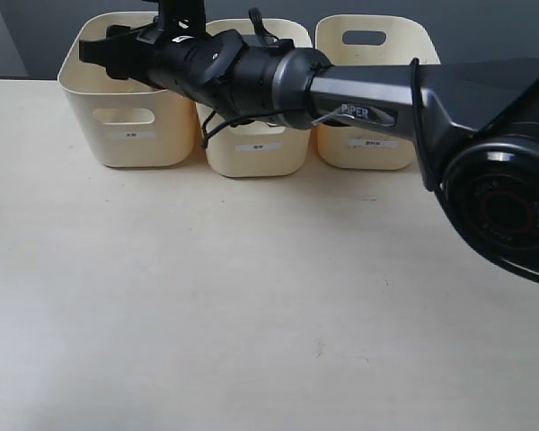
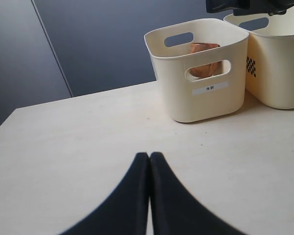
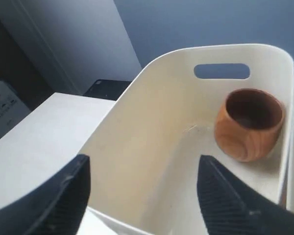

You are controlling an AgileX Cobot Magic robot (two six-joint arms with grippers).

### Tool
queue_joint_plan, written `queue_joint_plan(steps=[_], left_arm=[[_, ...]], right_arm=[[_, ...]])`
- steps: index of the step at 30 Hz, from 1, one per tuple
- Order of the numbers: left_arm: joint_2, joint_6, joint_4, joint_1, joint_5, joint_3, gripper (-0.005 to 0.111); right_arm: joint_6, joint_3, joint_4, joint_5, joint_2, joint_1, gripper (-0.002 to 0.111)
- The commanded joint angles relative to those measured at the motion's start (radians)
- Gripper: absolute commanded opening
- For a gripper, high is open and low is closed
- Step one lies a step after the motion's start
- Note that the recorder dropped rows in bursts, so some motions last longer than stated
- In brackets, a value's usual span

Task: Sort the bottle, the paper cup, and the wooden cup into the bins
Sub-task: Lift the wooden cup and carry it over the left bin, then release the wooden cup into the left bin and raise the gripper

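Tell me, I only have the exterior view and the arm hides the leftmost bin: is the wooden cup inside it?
Observer: Yes, the wooden cup rests on the floor of the leftmost bin.
Operator: Is the right pincer touching it?
Observer: No, the right pincer hangs open over the bin, apart from the cup.
Operator: And the left pincer?
Observer: The left pincer is shut and empty, over bare table.

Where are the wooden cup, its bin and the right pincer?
wooden cup (image 3: 249, 129): right wrist view, outer side wall.
bin (image 3: 137, 137): right wrist view, inner side wall.
right pincer (image 3: 144, 166): right wrist view, midway between fingertips.
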Motion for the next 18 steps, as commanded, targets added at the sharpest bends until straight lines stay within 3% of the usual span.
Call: queue_joint_plan(steps=[1,6,13,18], left_arm=[[-0.005,-0.002,0.000,-0.003,-0.001,0.001,0.000],[-0.005,-0.002,0.000,-0.003,-0.001,0.001,0.000],[-0.005,-0.002,0.000,-0.003,-0.001,0.001,0.000],[-0.005,-0.002,0.000,-0.003,-0.001,0.001,0.000]], right_arm=[[-0.004,-0.006,-0.006,0.072,-0.017,-0.007,0.061],[-0.008,-0.006,-0.051,0.161,-0.059,-0.007,0.061],[-0.008,-0.006,-0.322,0.391,-0.160,-0.007,0.061],[0.087,-0.006,-0.416,0.531,-0.229,-0.020,0.061]])
